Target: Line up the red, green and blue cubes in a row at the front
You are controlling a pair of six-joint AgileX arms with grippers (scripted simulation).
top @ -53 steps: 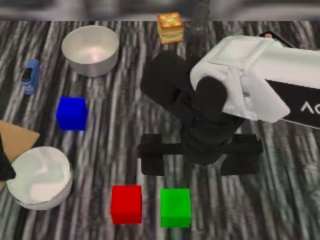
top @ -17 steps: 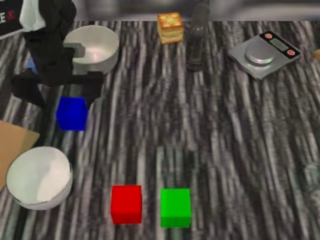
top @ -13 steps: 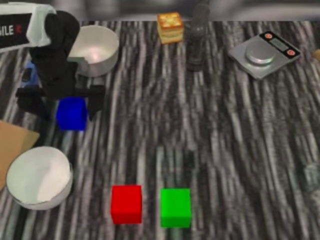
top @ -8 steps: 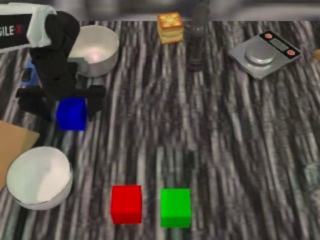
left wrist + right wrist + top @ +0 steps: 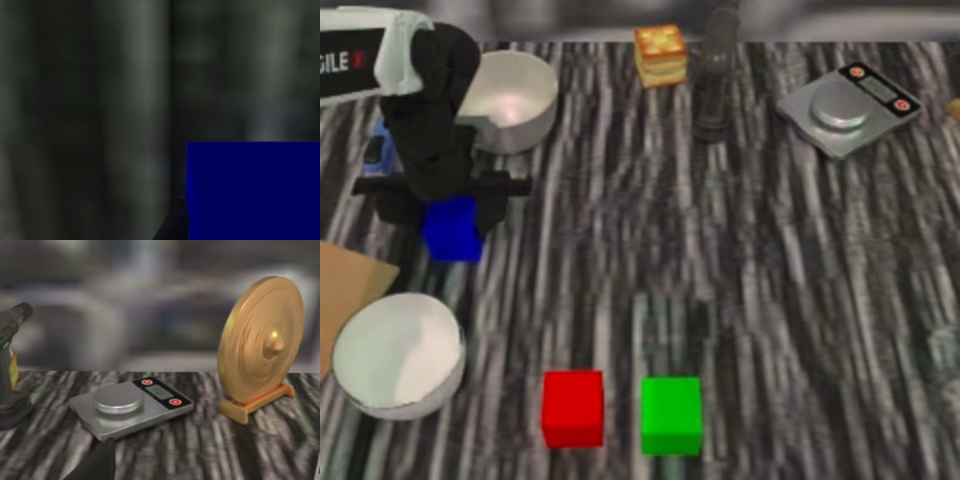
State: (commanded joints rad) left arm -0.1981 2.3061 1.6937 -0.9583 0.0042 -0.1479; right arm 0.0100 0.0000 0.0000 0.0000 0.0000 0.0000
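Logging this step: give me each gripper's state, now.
Left gripper: shut on the blue cube.
Right gripper: out of the top view; state cannot be told.

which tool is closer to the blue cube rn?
Left. The left tool sits right over the blue cube, fingers on either side. The right tool isn't in the top view.

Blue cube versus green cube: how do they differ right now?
The blue cube sits far back at the table's left, between the left gripper's fingers; the green cube stands free at the front, beside the red cube. One is deep blue, the other bright green. Both are plain and look equal in size.
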